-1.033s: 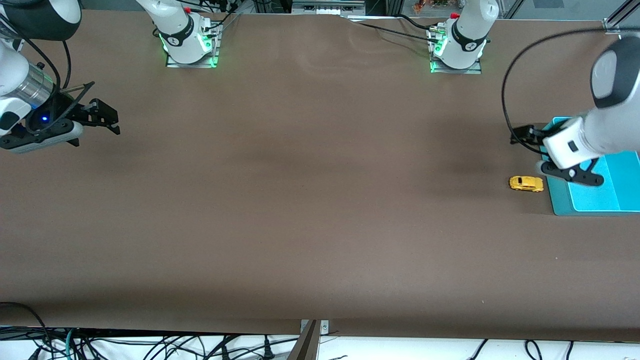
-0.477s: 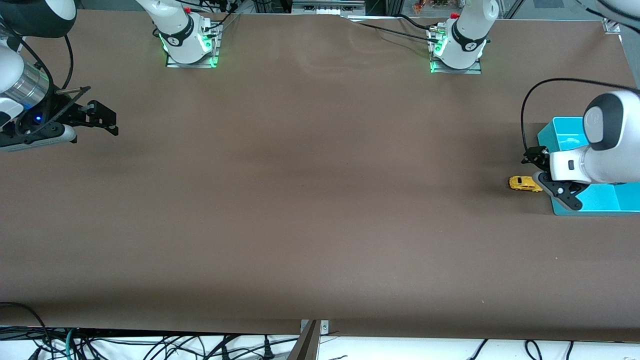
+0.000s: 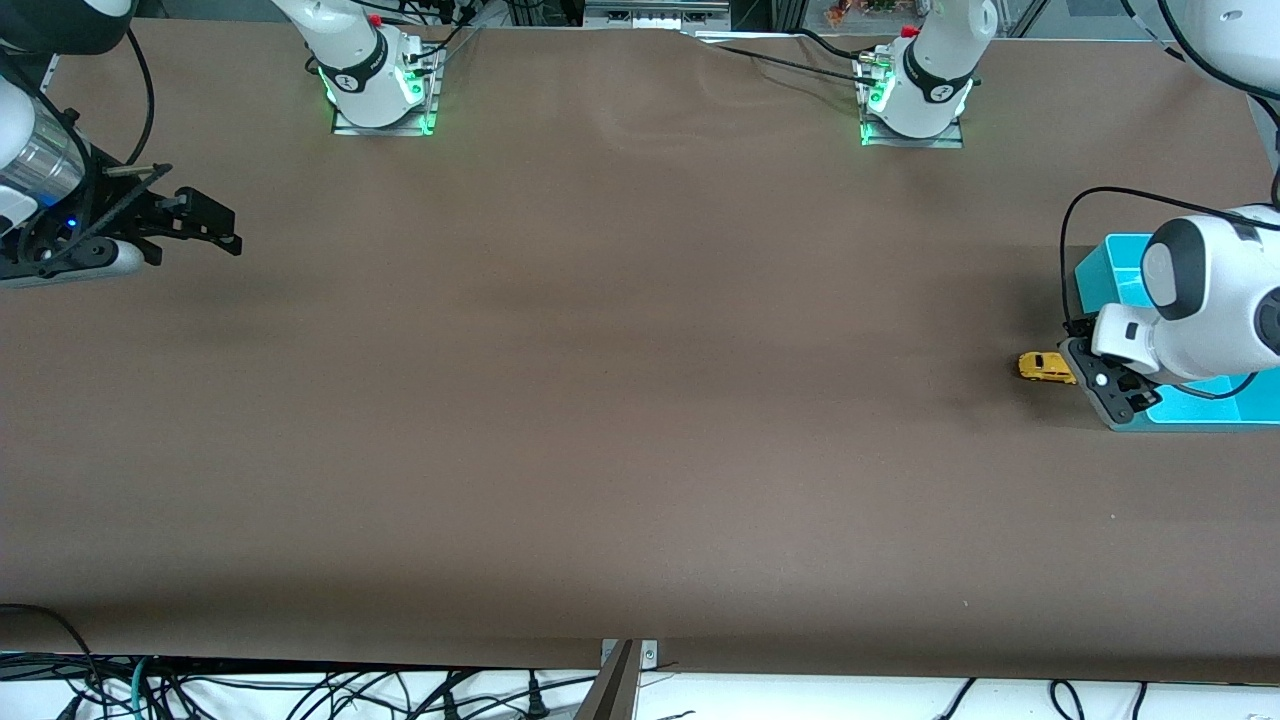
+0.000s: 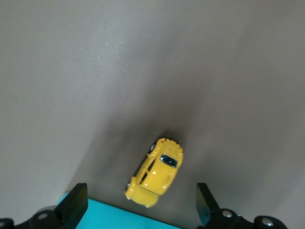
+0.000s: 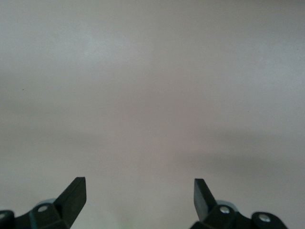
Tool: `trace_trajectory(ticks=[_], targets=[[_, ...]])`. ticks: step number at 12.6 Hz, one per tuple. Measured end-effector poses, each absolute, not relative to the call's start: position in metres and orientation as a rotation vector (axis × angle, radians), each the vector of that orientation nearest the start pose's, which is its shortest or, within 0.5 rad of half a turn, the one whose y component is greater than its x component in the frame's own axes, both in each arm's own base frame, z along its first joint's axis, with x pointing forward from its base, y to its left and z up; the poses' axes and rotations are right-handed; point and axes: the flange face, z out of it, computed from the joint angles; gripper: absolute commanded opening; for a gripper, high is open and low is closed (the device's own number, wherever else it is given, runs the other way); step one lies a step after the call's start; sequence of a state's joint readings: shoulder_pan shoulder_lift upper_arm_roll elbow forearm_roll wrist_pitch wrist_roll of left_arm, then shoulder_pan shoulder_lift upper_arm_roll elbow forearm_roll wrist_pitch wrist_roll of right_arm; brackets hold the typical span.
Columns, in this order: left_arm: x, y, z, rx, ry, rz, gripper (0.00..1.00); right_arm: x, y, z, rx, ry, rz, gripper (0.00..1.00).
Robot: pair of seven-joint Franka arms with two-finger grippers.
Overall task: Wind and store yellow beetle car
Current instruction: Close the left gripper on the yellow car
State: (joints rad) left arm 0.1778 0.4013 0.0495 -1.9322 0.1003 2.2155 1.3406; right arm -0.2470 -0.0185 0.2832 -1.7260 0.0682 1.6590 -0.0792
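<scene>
The yellow beetle car (image 3: 1045,367) stands on the brown table right beside the teal box (image 3: 1108,262), at the left arm's end. My left gripper (image 3: 1090,378) hangs low over the car's box-side end and the box's edge. In the left wrist view the car (image 4: 156,171) lies between my left gripper's (image 4: 141,204) open fingers, not touched, with the box's teal edge (image 4: 119,220) just beside it. My right gripper (image 3: 205,222) is open and empty over the table at the right arm's end; the right wrist view shows it (image 5: 138,193) over bare table.
The two arm bases (image 3: 378,90) (image 3: 915,100) stand along the table's edge farthest from the front camera. Cables hang below the table edge nearest the front camera. The brown table (image 3: 620,400) stretches wide between the two grippers.
My left gripper has come down from over the teal box and moved to the car, its wrist turning. My right gripper has drifted slightly away from the front camera.
</scene>
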Motion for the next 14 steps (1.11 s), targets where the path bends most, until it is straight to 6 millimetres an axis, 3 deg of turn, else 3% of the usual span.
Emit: trace_trajectory(ticks=[2, 4, 6, 10, 12, 13, 14], targets=[[0.577, 0.154, 0.25, -2.497, 1.928, 0.215, 1.0, 0.551, 0.01, 0.568, -3.072, -0.112, 0.079, 1.0], [0.565, 0.168, 0.238, -2.429, 2.012, 0.205, 1.0, 0.552, -0.019, 0.565, -3.069, -0.063, 0.083, 1.0], [0.559, 0.172, 0.227, -2.329, 2.054, 0.185, 1.0, 0.552, -0.036, 0.563, -3.064, -0.089, 0.083, 1.0], [0.538, 0.156, 0.183, -2.257, 2.093, 0.136, 0.99, 0.549, -0.03, 0.559, -3.048, -0.214, 0.136, 1.0], [0.529, 0.153, 0.169, -2.252, 2.124, 0.154, 0.43, 0.543, -0.024, 0.554, -3.026, -0.285, 0.218, 1.0], [0.528, 0.152, 0.167, -2.228, 2.139, 0.158, 0.26, 0.54, -0.02, 0.552, -3.012, -0.31, 0.264, 1.0], [0.529, 0.151, 0.168, -2.2, 2.152, 0.161, 0.19, 0.536, -0.016, 0.55, -2.999, -0.323, 0.307, 1.0]])
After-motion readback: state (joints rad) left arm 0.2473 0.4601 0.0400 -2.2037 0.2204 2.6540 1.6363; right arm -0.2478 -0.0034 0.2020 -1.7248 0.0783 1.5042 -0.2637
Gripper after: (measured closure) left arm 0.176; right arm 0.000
